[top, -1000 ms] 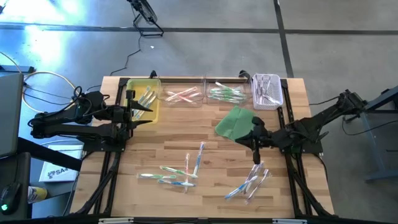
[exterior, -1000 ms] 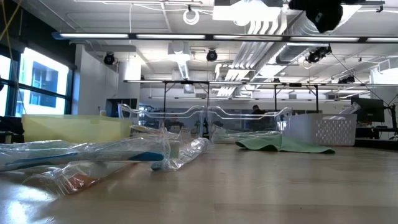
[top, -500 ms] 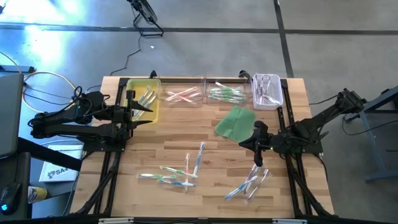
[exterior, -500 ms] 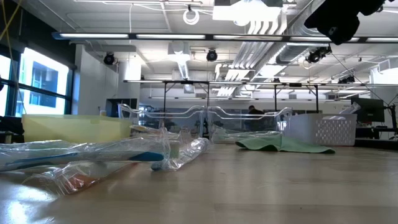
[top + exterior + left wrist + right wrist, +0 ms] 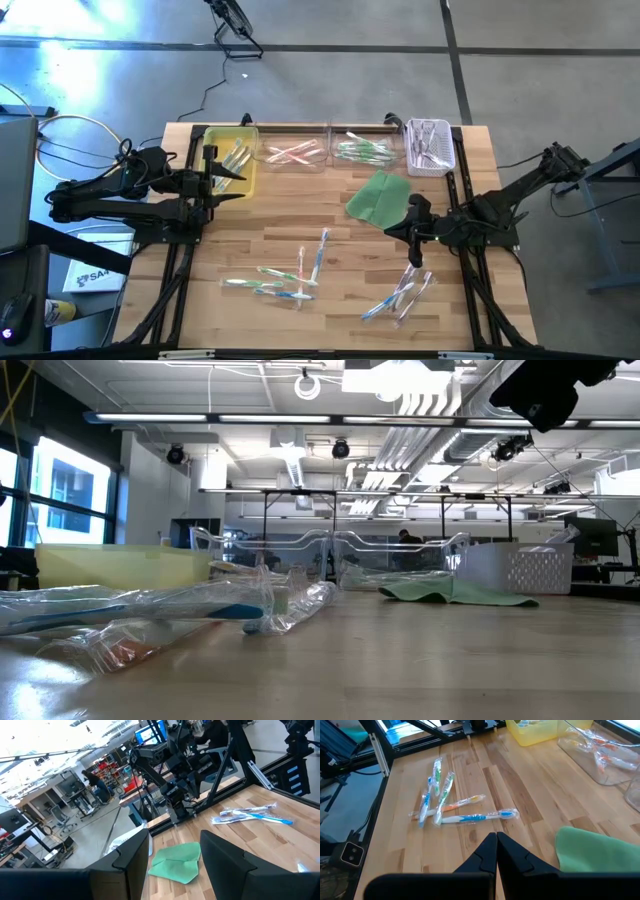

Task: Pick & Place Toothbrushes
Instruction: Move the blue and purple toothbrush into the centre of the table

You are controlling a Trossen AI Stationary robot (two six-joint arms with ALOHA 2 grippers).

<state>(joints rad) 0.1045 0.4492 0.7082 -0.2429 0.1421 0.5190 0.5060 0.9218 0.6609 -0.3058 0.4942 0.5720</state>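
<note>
Wrapped toothbrushes lie loose on the wooden table in two groups: one group (image 5: 290,272) near the middle front, also in the right wrist view (image 5: 452,805), and another (image 5: 400,293) at the front right. More toothbrushes lie in the bins at the far edge. My right gripper (image 5: 415,260) hovers shut above the table between the green cloth (image 5: 378,195) and the front-right group, tilted down (image 5: 496,837). My left gripper (image 5: 235,176) stands open and empty (image 5: 175,837) beside the yellow bin (image 5: 232,160).
Along the far edge stand the yellow bin, two clear bins (image 5: 295,153) (image 5: 365,150) and a white basket (image 5: 430,145). The green cloth lies flat right of centre (image 5: 600,855). Bare wood lies between the cloth and the toothbrush groups.
My right gripper has turned a little at the wrist and tipped further down above the table by the green cloth, staying shut; over the last half second it has kept still. The toothbrushes have not moved.
</note>
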